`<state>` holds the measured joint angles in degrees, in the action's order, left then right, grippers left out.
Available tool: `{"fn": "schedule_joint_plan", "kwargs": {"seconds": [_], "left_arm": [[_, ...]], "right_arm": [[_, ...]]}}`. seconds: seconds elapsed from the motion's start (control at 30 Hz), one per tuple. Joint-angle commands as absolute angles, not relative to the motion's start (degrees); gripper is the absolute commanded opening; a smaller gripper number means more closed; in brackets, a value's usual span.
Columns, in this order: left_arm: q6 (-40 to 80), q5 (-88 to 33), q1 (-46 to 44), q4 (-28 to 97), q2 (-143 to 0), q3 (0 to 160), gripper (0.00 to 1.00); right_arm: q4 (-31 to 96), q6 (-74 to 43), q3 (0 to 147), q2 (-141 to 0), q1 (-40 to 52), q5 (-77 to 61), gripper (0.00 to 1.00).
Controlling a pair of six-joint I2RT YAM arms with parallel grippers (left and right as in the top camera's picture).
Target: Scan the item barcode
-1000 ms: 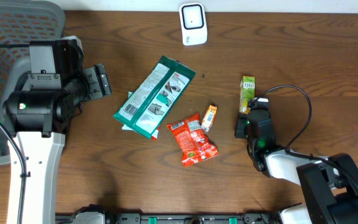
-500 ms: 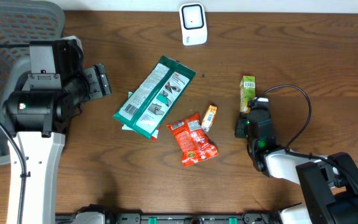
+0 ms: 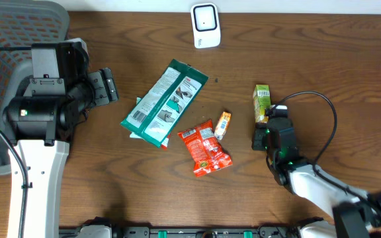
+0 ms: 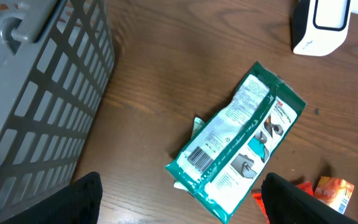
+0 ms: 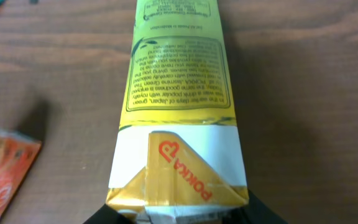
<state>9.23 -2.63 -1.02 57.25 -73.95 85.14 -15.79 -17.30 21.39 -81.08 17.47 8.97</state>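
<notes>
The item, a green and yellow drink carton [image 5: 178, 106], is being lifted just off the wood table with its folded end between my right gripper's [image 5: 179, 214] fingers, which are shut on it. Seen from overhead, the carton [image 3: 262, 100] points away from the right gripper [image 3: 264, 123] at the right of the table. The white scanner [image 3: 205, 25] stands at the back edge, also in the left wrist view [image 4: 321, 25]. My left gripper [image 4: 182, 205] hangs open over the table on the left [image 3: 108, 86], holding nothing.
A teal packet [image 3: 165, 102] lies mid-table, with a red snack packet [image 3: 206, 147] and a small orange packet [image 3: 223, 124] beside it. A grey mesh basket [image 4: 36, 93] stands at the far left. A black cable [image 3: 323, 125] loops by the right arm.
The right gripper closed on the carton's end, and the carton shifted slightly up and left. The right arm's pose changed. The left arm stayed still.
</notes>
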Motion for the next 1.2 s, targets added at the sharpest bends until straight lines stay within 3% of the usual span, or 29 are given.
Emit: {"fn": "schedule_joint_plan", "kwargs": {"seconds": [0.0, 0.7, 1.17], "left_arm": [[9.76, -2.09, -1.06, 57.41, -74.11, 86.26, 0.82], [9.76, -2.09, -1.06, 57.41, -74.11, 86.26, 0.83], [9.76, -2.09, -1.06, 57.43, -74.11, 86.26, 0.83]], "right_arm": [[-11.09, -16.67, 24.29, -76.14, 17.23, 8.51, 0.01], [40.27, -17.34, 54.78, -71.68, 16.34, 4.03, 0.01], [43.09, -16.19, 56.18, -75.33, 13.69, 2.68, 0.04]]}}
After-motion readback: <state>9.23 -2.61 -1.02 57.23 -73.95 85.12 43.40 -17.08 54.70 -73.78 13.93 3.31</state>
